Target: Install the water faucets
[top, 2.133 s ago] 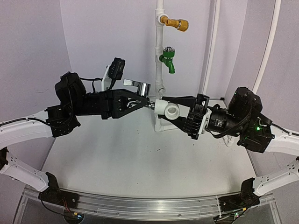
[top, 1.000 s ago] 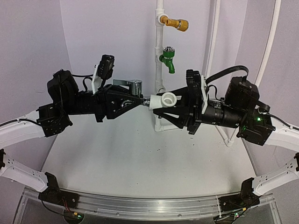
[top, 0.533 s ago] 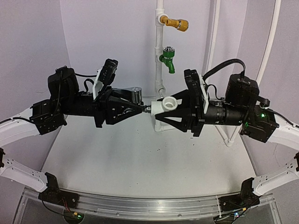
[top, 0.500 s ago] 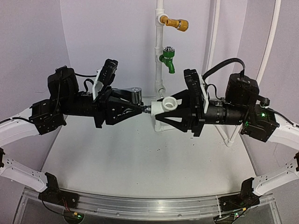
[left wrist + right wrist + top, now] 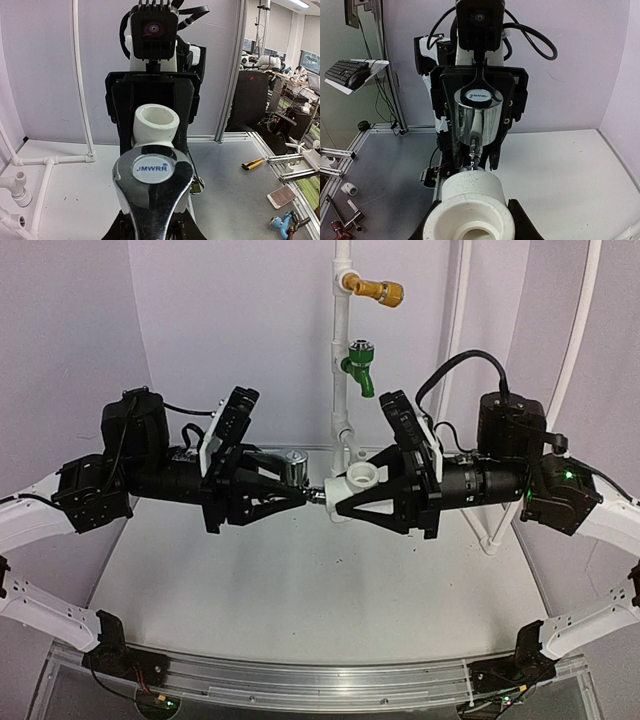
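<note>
Pale grey table lies below. Above its middle, in mid-air, left hand is clenched on the silver metal tap, right hand grasps the white plastic fitting; tap stem meets fitting. Behind, an upright white pipe carries a green tap and, higher, a brass tap.

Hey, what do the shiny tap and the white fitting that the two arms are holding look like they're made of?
The silver tap is likely chrome-plated metal with a polished finish: its body mirrors the surroundings. The white fitting is probably moulded plastic: matte, opaque and thick-walled, with no reflections.
</note>
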Robot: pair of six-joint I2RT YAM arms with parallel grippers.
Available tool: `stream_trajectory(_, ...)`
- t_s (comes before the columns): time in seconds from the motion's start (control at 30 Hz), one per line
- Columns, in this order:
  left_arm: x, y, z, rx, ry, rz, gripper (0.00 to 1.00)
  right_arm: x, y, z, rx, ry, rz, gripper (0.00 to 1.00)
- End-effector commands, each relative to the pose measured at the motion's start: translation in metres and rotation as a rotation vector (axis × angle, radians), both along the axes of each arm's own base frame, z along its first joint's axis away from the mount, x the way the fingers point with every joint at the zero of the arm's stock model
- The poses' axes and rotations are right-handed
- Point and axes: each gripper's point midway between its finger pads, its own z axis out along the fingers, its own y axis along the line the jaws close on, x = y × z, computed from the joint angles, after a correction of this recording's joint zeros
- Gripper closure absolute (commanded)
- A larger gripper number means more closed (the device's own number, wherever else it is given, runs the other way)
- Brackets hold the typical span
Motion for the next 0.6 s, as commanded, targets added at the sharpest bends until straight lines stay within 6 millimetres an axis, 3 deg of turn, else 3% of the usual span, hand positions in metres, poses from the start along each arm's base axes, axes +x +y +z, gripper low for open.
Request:
stream_trajectory(0.0,0.014,-0.014,-0.029,0.065,0.004,0.092,1.00,0.015,0.008,0.042,0.127,-0.114,-0.083,1.00)
stream_trajectory(0.1,0.023,-0.006,-0.018,0.010,0.079,0.168,1.00,0.034,-0.005,0.046,0.113,-0.319,-0.204,1.00)
stream_trajectory(0.33,0.023,0.003,0.004,-0.124,0.233,0.181,1.00,0.014,-0.031,0.036,0.098,-0.857,-0.128,1.00)
stream_trajectory(0.57,0.007,0.002,0.011,-0.125,0.359,0.074,1.00,-0.005,-0.037,0.022,0.085,-1.209,-0.014,1.00)
